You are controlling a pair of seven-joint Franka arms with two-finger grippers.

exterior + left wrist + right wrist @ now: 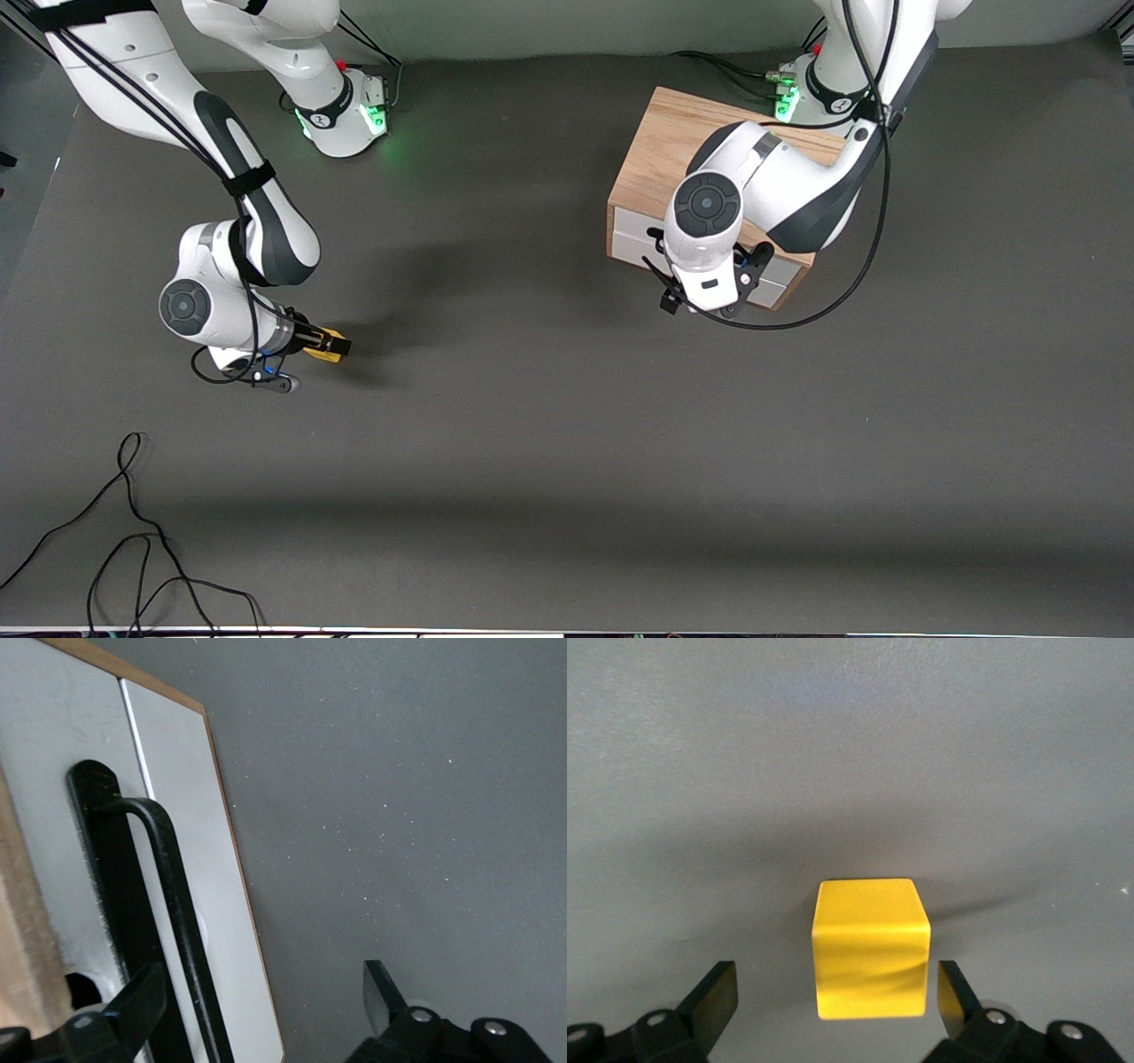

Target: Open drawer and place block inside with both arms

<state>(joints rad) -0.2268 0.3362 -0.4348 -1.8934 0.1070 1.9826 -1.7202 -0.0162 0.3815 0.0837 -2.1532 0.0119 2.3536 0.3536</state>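
Grey table (567, 461): cabinet (664, 142) at L-arm end, drawer (53, 771) shut; left gripper (257, 1010) wide open in front of it, bar handle (173, 904) inside the gap, near one finger. Right gripper (833, 1001) at R-arm end, wide, straddling block (871, 948) on table, not yet touching.

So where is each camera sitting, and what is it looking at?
Front view: high across the table, facing both arms, the cabinet and the block.
Left wrist view: on the left arm, facing the drawer and its handle; open left gripper shows.
Right wrist view: on the right arm, looking down at the block between the open right gripper.
Front and right wrist views share the block.
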